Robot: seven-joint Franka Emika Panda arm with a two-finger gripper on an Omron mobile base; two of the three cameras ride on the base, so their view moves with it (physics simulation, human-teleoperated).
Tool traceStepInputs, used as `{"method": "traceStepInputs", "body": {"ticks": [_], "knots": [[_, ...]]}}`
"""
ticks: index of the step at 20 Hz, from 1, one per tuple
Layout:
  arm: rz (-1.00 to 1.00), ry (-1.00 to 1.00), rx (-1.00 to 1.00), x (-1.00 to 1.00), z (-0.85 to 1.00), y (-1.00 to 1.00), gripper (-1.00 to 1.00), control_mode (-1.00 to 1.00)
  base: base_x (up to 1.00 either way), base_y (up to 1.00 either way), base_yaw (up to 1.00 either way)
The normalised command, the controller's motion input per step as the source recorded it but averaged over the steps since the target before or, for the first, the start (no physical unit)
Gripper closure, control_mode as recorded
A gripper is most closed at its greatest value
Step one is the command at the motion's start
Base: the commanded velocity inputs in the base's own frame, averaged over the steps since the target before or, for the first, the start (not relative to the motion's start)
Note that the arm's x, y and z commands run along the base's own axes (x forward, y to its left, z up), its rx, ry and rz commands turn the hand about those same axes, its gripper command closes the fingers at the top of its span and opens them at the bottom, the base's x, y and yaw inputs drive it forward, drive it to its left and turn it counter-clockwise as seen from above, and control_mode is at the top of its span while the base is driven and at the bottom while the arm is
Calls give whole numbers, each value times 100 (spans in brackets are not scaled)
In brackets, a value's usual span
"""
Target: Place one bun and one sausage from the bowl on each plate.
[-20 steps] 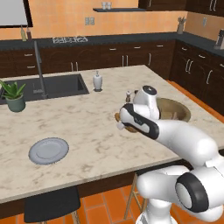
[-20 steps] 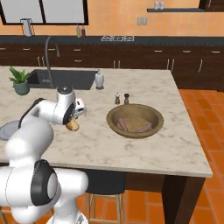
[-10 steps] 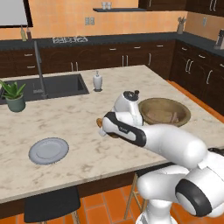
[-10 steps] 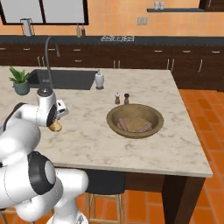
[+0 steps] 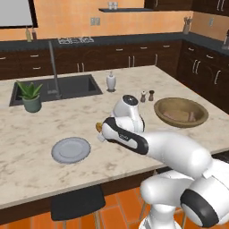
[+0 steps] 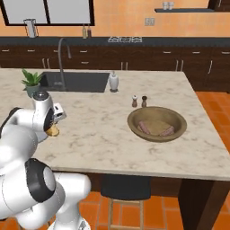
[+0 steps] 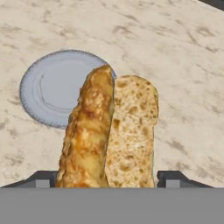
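Gripper — clamped on the bun, which stands up between the two dark finger tips in the hand view, golden-brown crust on one side, paler crumb on the other. In the left base view a bit of the bun peeks past the hand; in the right base view it shows below the hand.

Plate — pale grey-blue, round, bare; lies on the marble counter just beyond the held bun, partly hidden behind it in the hand view. In the left base view the plate sits near the gripper, toward the counter's front edge.

Bowl — tan, wood-like, well apart from the gripper, behind the arm toward the counter's far end. Pinkish sausages lie inside the bowl.

Salt and pepper shakers — standing beside the bowl.

White bottle, potted plant, sink — along the counter's far side, beyond the gripper.
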Motion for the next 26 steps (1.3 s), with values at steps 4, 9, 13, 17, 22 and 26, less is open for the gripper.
{"method": "traceStepInputs", "body": {"ticks": [4,9,13,17,22,26], "knots": [[0,0,0,0,0,0,100,100,-31,78,0],[0,0,0,0,0,0,100,100,-100,-9,8],[0,0,0,0,0,0,100,100,-14,99,4],[0,0,0,0,0,0,100,100,31,79,0],[0,0,0,0,0,0,100,100,91,-10,0],[0,0,5,43,10,-16,100,-100,43,-14,0]]}}
